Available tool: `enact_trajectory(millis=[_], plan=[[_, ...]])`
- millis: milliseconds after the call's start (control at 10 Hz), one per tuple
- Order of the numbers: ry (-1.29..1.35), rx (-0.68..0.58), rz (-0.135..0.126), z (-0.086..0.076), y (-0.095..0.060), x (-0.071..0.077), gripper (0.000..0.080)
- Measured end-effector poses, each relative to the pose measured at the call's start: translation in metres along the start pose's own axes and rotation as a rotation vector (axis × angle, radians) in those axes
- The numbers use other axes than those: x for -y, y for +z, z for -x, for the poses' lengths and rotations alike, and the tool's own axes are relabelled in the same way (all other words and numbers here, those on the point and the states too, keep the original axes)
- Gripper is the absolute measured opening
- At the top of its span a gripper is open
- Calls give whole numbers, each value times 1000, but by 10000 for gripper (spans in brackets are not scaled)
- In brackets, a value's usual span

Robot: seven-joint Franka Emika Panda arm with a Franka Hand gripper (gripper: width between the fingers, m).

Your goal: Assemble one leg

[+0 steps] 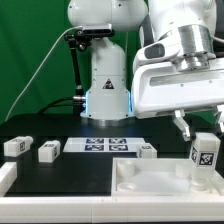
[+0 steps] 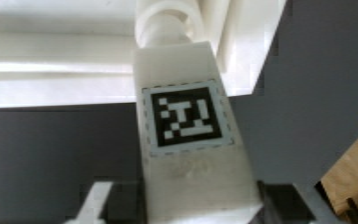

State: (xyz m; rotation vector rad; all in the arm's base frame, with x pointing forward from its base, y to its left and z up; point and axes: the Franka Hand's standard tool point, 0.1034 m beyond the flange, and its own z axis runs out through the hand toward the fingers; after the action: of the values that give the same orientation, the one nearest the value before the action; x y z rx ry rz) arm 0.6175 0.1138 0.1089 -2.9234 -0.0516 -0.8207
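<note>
My gripper (image 1: pixel 199 135) is shut on a leg (image 1: pixel 205 153), a small white block with a black-and-white tag, and holds it upright. The leg's lower end is at the near corner, on the exterior view's right, of the large white square tray-like piece (image 1: pixel 150 176). In the wrist view the leg (image 2: pixel 188 120) runs between my two fingers (image 2: pixel 105 203) toward a recessed corner of that piece (image 2: pixel 69 45). The gripper (image 2: pixel 190 205) clamps its sides. Whether the leg's end touches the piece is hidden.
Three more legs lie on the black table: two on the exterior view's left (image 1: pixel 15 146) (image 1: pixel 47 152) and one near the middle (image 1: pixel 148 151). The marker board (image 1: pixel 105 146) lies behind the tray-like piece. The robot base (image 1: pixel 105 85) stands at the back.
</note>
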Motion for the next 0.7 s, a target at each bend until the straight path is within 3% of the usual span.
enact_trajectory(millis=[500, 700], plan=[[-2, 3, 3, 12, 8, 0, 294], [2, -56, 15, 12, 11, -6, 294]])
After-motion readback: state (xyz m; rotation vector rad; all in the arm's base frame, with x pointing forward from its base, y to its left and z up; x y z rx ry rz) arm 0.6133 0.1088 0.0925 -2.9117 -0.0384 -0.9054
